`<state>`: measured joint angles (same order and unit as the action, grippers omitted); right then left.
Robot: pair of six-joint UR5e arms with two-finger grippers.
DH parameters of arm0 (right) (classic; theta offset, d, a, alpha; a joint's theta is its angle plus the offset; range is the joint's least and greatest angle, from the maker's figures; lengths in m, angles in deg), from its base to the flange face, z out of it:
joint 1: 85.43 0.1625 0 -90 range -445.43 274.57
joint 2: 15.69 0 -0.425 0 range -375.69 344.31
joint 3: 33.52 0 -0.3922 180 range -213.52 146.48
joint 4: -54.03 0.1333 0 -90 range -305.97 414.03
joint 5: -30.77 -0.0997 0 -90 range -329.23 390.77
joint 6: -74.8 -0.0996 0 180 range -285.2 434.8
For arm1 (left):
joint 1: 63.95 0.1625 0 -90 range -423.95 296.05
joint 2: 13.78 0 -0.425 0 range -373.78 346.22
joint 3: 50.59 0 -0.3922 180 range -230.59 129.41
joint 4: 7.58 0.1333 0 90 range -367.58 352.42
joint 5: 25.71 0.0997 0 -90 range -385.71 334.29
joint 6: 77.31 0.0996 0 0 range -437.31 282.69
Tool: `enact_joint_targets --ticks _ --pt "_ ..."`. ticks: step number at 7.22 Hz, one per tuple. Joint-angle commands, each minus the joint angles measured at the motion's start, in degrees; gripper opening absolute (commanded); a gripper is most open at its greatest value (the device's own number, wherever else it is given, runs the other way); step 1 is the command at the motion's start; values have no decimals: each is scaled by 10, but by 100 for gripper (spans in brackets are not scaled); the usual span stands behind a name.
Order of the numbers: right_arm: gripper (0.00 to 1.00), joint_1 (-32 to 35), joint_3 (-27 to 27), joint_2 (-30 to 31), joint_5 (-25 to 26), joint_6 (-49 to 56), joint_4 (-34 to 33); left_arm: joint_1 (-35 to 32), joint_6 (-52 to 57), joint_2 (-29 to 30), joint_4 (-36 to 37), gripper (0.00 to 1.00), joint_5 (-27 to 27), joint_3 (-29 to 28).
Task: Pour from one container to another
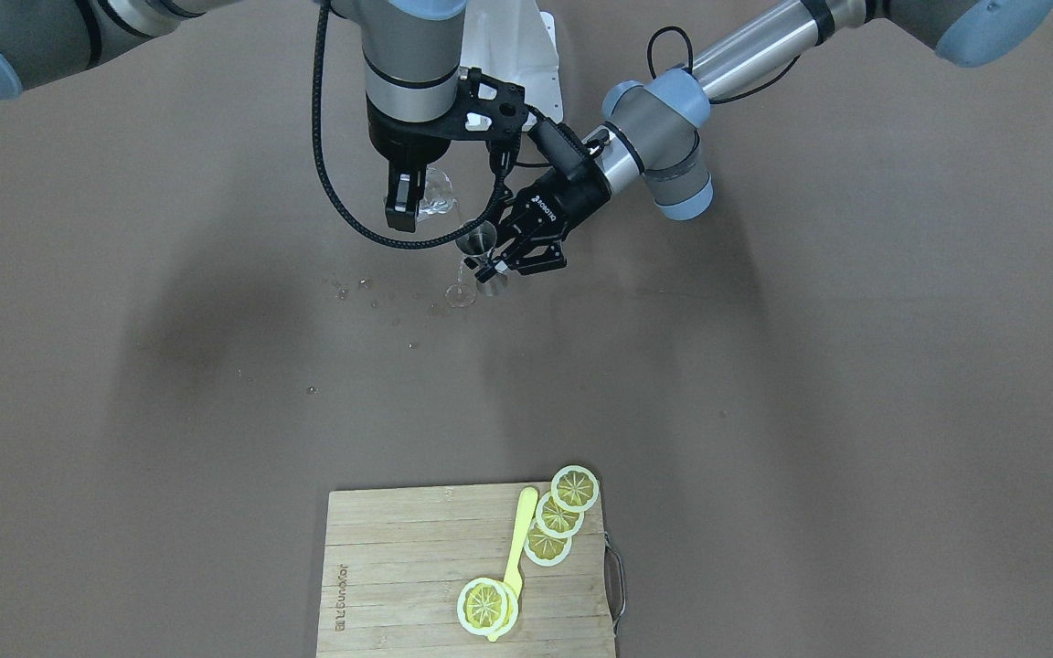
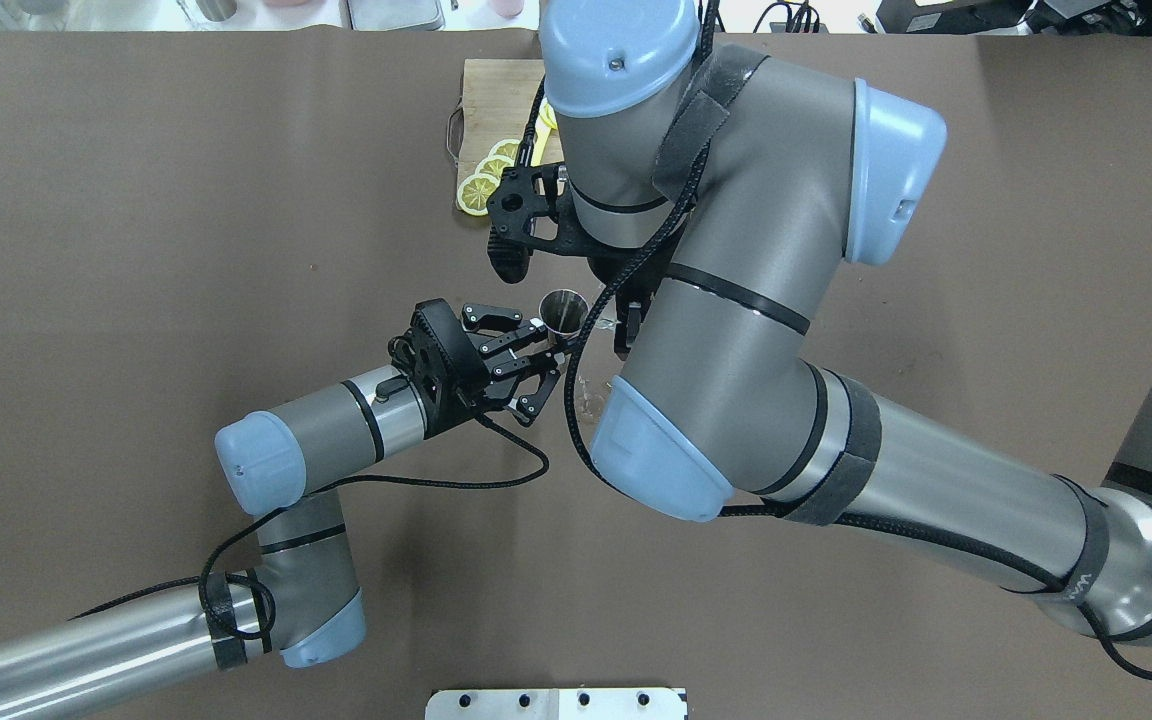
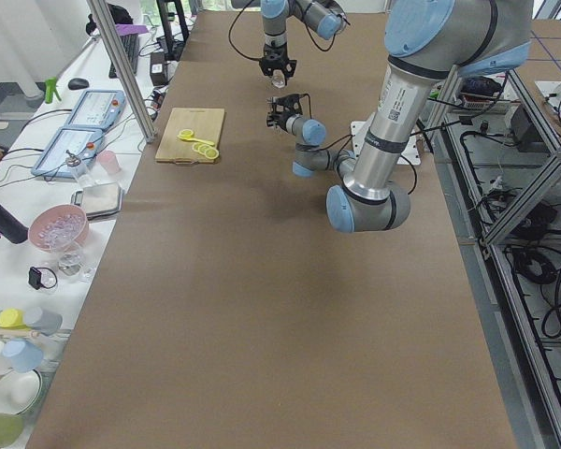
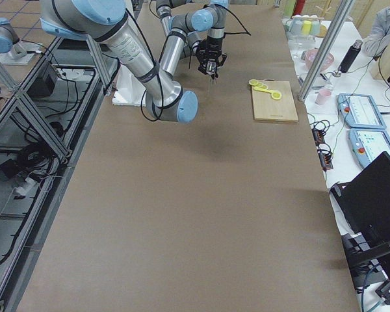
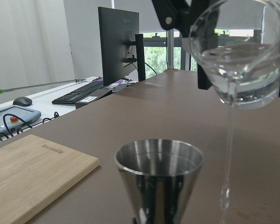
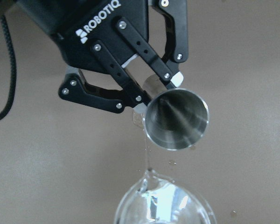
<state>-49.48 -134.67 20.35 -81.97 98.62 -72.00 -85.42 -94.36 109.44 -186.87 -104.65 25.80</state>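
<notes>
Tilting steeply towards its lip, the small clear glass tumbler (image 5: 238,60) hung in the air above the brown table (image 1: 764,411), the right gripper (image 1: 403,206) clamped on its sides so that the mouth pointed down at the receiving vessel. The grey steel hourglass-shaped jigger (image 5: 158,172) was held upright just below and beside it, off the table, the left gripper (image 6: 154,88) closed around its narrow waist; gripping there left the upper cone open and unobstructed for pouring.

Clear liquid sat pooled in the low side of the tumbler; a thin thread of clear liquid (image 5: 228,149) ran from the lip. In both wrist views that thread seemed to drop just outside the jigger's rim rather than into the cone; whether any liquid lay inside the jigger could not be told from its shiny interior. Scattered drops (image 1: 353,288) and a wet glint marked the table beneath the two vessels, which fitted a stream going partly astray; the pour looked under way but poorly aligned.

Well apart, near the table's far edge, a wooden cutting board (image 1: 417,567) carried lemon slices (image 1: 574,487) and a yellow spoon (image 1: 519,539), untouched.
</notes>
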Motion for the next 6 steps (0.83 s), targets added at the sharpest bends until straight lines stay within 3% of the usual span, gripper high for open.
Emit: enact_joint_targets --ticks 1,6 --pt "0 9 19 -8 0 0 3 12 0 7 0 0 1 0" --pt "0 23 24 -8 -5 -10 19 17 0 9 0 0 2 0"
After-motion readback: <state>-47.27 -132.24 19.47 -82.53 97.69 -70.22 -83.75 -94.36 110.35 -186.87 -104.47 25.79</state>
